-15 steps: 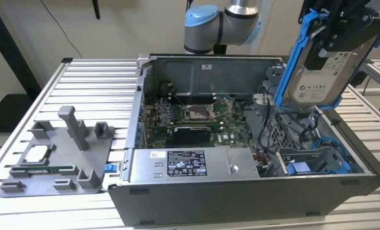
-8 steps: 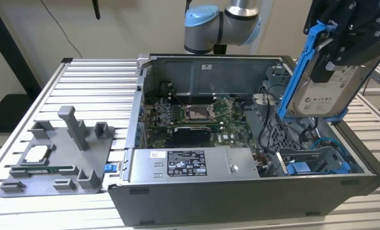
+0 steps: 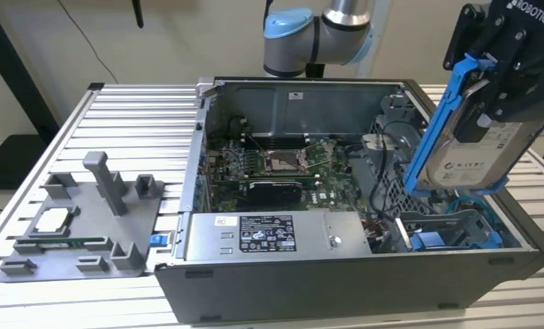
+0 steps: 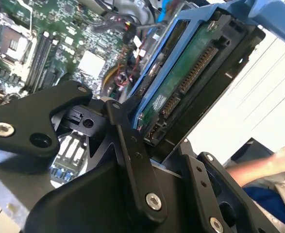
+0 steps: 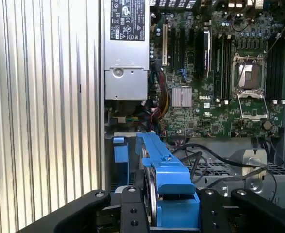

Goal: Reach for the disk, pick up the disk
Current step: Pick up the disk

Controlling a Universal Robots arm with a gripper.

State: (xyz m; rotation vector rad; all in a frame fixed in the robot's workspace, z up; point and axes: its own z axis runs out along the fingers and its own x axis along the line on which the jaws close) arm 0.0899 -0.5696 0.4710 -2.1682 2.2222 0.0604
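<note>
The disk, a silver-grey hard drive with a white label in a bright blue bracket, hangs upright above the open computer case at the exterior view's right. My gripper is shut on its upper part, black fingers clamped on both faces. The second wrist view shows the disk's green circuit-board underside and connector between the black finger links. In the first wrist view the blue bracket's edge sits between my fingers, over the case interior.
Under the disk are the open computer case, its motherboard, the power supply and a blue drive bay. A grey fixture carrying a small silver chip lies on the slatted table. A person's hand is nearby.
</note>
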